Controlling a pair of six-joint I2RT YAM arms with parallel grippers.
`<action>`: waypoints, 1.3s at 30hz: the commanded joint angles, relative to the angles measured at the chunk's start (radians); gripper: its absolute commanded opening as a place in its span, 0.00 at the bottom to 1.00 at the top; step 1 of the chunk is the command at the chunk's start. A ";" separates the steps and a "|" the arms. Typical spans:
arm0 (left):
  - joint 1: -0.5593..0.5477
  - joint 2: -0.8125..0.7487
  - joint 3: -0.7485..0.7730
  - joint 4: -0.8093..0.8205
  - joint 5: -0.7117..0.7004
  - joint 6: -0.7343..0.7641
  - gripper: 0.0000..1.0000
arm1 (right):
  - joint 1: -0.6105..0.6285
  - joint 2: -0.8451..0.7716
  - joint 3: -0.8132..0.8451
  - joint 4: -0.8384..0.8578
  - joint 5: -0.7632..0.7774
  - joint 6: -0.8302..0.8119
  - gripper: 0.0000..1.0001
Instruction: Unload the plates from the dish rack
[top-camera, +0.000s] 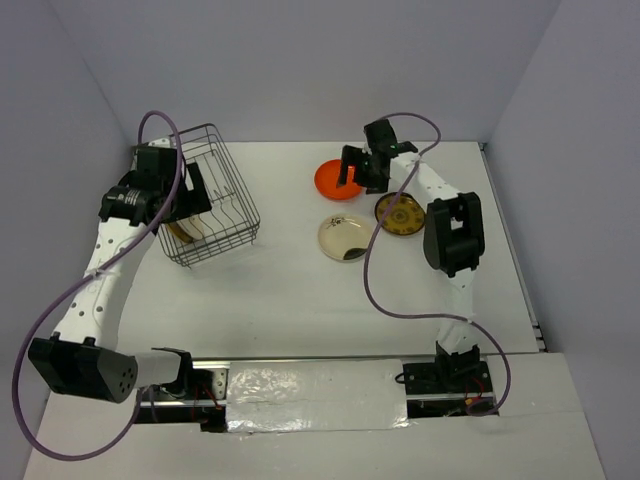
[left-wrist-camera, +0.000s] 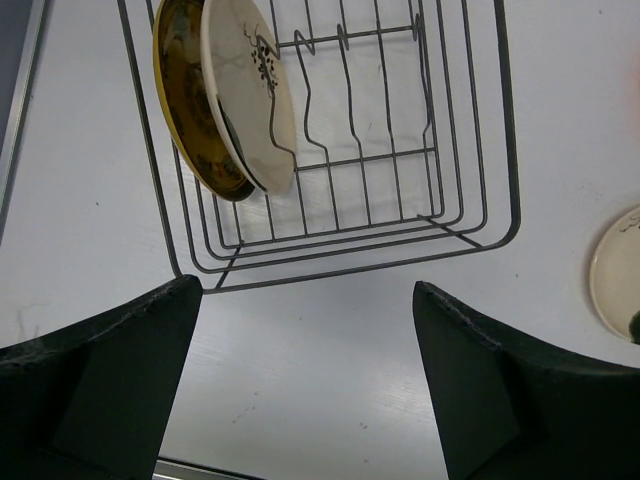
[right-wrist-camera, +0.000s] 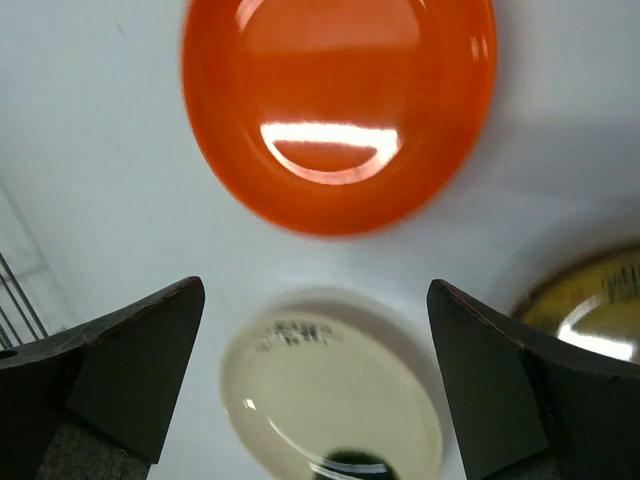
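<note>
The grey wire dish rack (top-camera: 225, 195) stands tilted at the left of the table. Two plates stand on edge in its near-left end: a dark brown and gold one (left-wrist-camera: 185, 100) and a cream one (left-wrist-camera: 245, 90). My left gripper (left-wrist-camera: 305, 380) is open and empty, high above the rack's (left-wrist-camera: 350, 267) left side. Three plates lie flat on the table to the right: orange (top-camera: 332, 181), cream with a dark blotch (top-camera: 346, 237), and dark brown with gold (top-camera: 402, 214). My right gripper (top-camera: 352, 172) is open and empty, above the orange plate (right-wrist-camera: 340, 110) and the cream plate (right-wrist-camera: 335, 400).
White walls close in the table at the back and sides. The purple cables loop beside each arm. The rack's wires show at the left edge of the right wrist view (right-wrist-camera: 15, 290). The cream plate on the table shows at the right edge of the left wrist view (left-wrist-camera: 615, 275).
</note>
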 joint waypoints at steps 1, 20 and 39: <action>0.006 0.012 0.000 0.035 -0.046 -0.030 0.99 | -0.009 -0.205 -0.167 0.017 0.012 -0.014 1.00; 0.090 0.497 0.326 -0.121 -0.345 -0.176 0.63 | 0.224 -0.944 -0.892 0.351 -0.028 0.006 1.00; 0.110 0.612 0.276 -0.060 -0.299 -0.187 0.13 | 0.294 -0.972 -0.943 0.390 -0.059 0.032 1.00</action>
